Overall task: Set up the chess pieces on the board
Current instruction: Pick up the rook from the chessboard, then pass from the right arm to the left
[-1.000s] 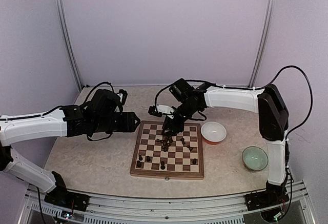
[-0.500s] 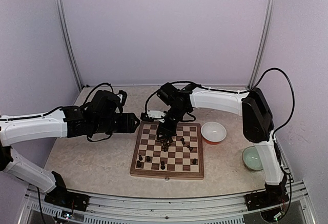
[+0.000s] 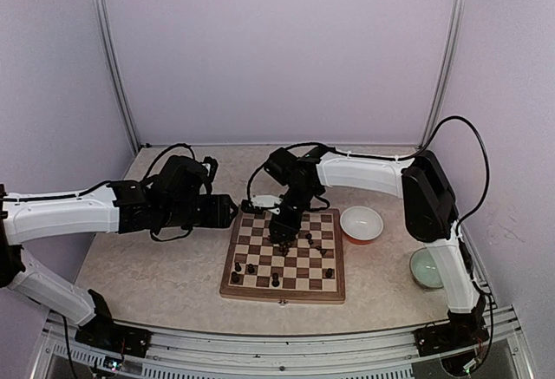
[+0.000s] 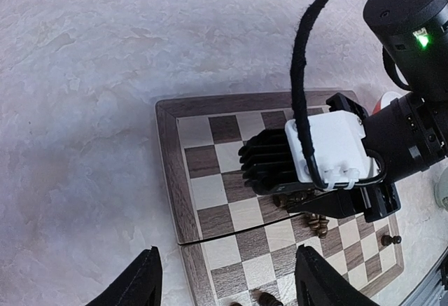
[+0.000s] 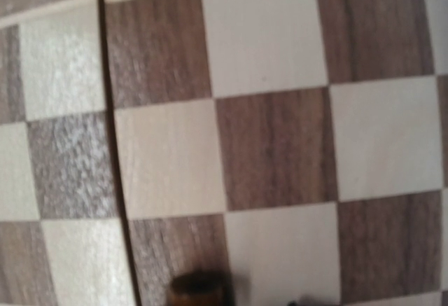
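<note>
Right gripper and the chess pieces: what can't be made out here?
Right gripper: jaws hidden under its own wrist in the top and left wrist views, absent from the right wrist view. Grip unknown.
Chess pieces: too small in the top view to tell their kinds.
One dark piece: cut off by the right wrist view's bottom edge.

Board [image 3: 301, 282] at the middle of the worktop [image 3: 156, 266]
On the board the chess pieces [image 3: 275, 280] stand in a huddle just 12 o'clock of its centre and a loose row toward 6 o'clock; the right hand [image 3: 282, 231] is over the huddle; the left hand [image 3: 230, 210] is off the 10 o'clock corner; the closer bowl [image 3: 362, 223] lies just beside the 2 o'clock corner; the farther bowl [image 3: 427, 268] well apart at 3 o'clock.
</note>
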Robot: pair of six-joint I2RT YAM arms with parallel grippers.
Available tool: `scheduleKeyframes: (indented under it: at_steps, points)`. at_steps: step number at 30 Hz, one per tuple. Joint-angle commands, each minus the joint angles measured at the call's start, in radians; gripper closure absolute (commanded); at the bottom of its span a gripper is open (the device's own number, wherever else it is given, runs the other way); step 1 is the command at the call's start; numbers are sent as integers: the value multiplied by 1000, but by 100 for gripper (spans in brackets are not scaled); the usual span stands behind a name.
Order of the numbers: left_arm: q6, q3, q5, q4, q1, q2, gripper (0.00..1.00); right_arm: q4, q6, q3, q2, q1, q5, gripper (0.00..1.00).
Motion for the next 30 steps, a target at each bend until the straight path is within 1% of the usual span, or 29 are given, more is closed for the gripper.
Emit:
scheduleKeyframes:
  at_steps: [1,4,9,11,12,15,19,22,26,28,29,30]
  points:
    - [-8,-4,10,21,-3,17,35,-27,13,13,34,15,24,62]
    - [-11,-6,10,22,-2,14,35,-26,9,5,33,16,27,65]
    - [-16,-11,8,25,-1,11,35,-22,3,-14,27,19,41,64]
    - [-20,-17,7,32,0,11,35,-8,2,-24,19,21,45,76]
    - [-22,-23,9,38,1,9,35,10,2,-32,10,20,41,80]
    - [-31,-39,21,66,7,10,35,42,-1,-35,-19,20,28,85]
    - [-46,-64,55,117,19,10,35,88,-21,-47,-76,19,-22,88]
    - [-67,-93,98,178,35,5,35,135,-27,-82,-128,20,-63,92]
    - [-116,-155,159,298,55,-11,36,211,-37,-157,-196,18,-99,94]
    - [-142,-187,188,363,65,-16,38,240,-44,-192,-214,17,-106,94]
    - [-169,-221,229,430,77,-18,40,264,-52,-226,-232,18,-114,94]
    - [-177,-232,266,464,83,-14,41,273,-55,-237,-238,18,-120,94]
